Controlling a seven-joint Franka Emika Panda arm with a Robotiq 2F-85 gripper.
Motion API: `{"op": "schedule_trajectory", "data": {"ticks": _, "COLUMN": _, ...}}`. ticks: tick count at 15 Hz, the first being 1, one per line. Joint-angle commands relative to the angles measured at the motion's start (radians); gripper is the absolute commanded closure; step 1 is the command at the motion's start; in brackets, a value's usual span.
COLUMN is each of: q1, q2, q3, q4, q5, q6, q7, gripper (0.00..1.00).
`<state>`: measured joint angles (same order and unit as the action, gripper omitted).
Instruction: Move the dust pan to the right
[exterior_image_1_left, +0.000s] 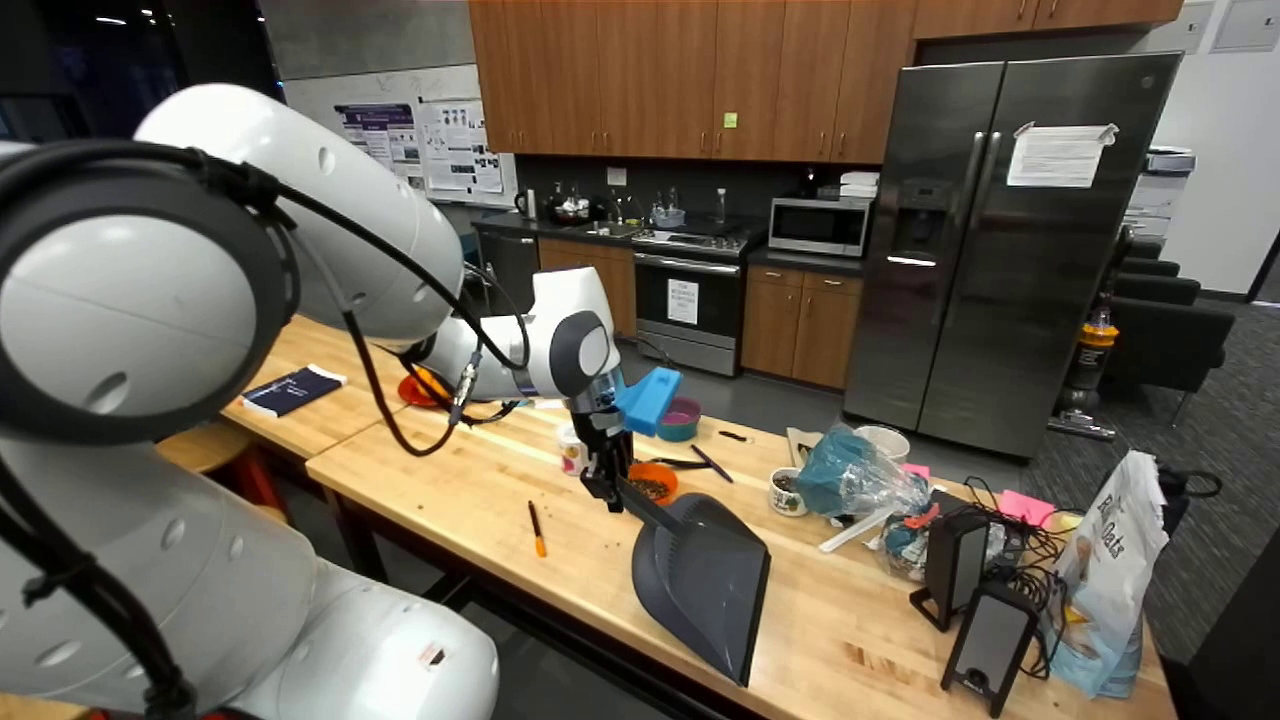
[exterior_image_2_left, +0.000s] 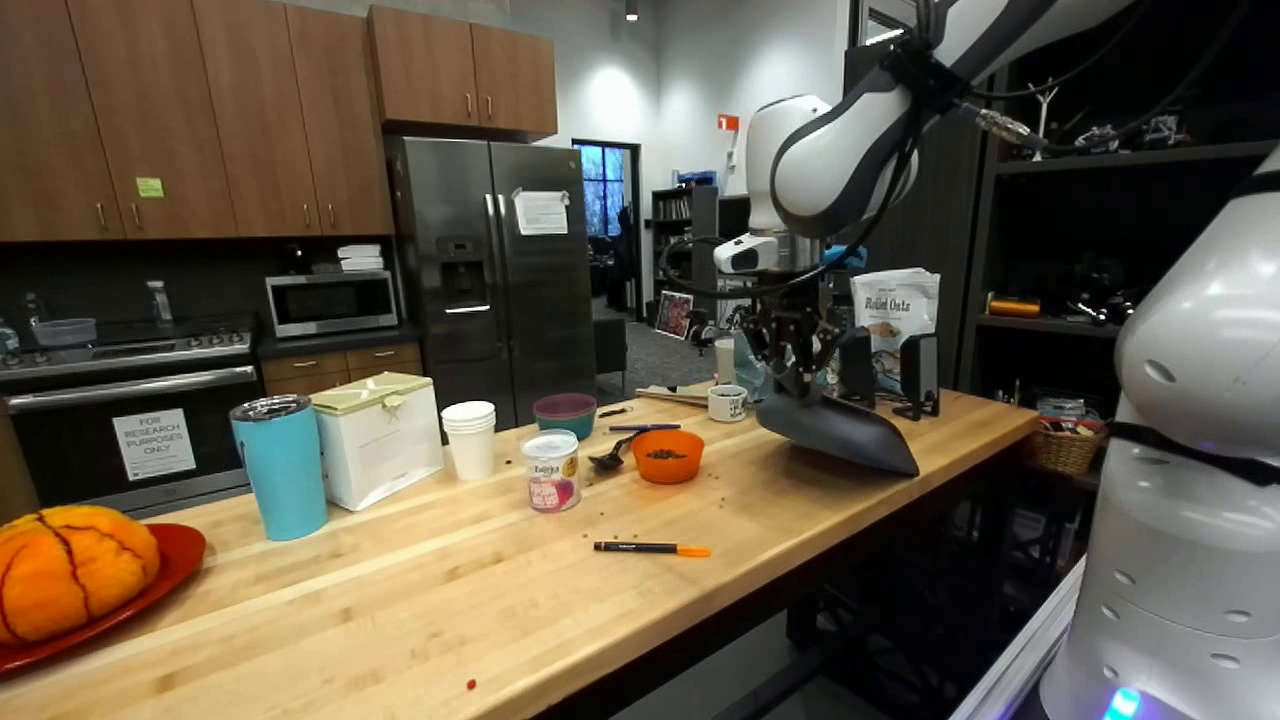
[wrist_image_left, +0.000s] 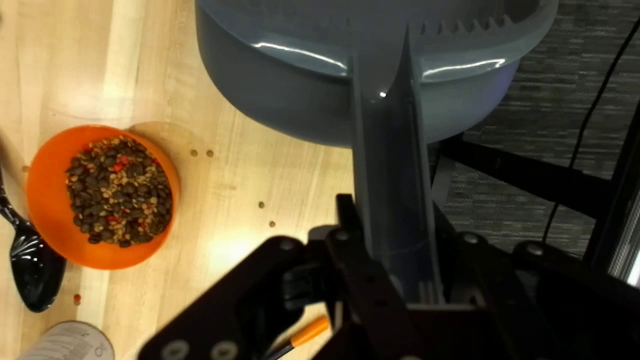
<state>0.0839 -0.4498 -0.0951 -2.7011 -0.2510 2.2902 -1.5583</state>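
Note:
The dust pan is dark grey-blue plastic with a wide scoop and a narrow handle. It also shows in an exterior view and at the top of the wrist view. My gripper is shut on the handle, one finger on each side, as the wrist view shows. It points downward in an exterior view. The scoop is tilted, and in the wrist view part of it lies over the floor beyond the table edge. I cannot tell whether its lip touches the table. The handle's end is hidden in the gripper.
An orange bowl of seeds and a black spoon lie beside the gripper. A marker lies near the front edge. A mug, a plastic bag, speakers and an oats bag stand beyond the pan.

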Motion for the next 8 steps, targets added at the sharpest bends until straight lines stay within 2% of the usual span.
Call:
{"op": "schedule_trajectory", "data": {"ticks": 1, "q1": -0.035, "q2": 0.029, "q3": -0.028, "q4": 0.068, "q5": -0.030, "q6": -0.041, "q7": -0.079, "gripper": 0.92}}
{"op": "schedule_trajectory", "data": {"ticks": 8, "q1": -0.055, "q2": 0.109, "q3": -0.025, "q4": 0.171, "q5": -0.057, "q6": -0.085, "q7": -0.161, "gripper": 0.92}}
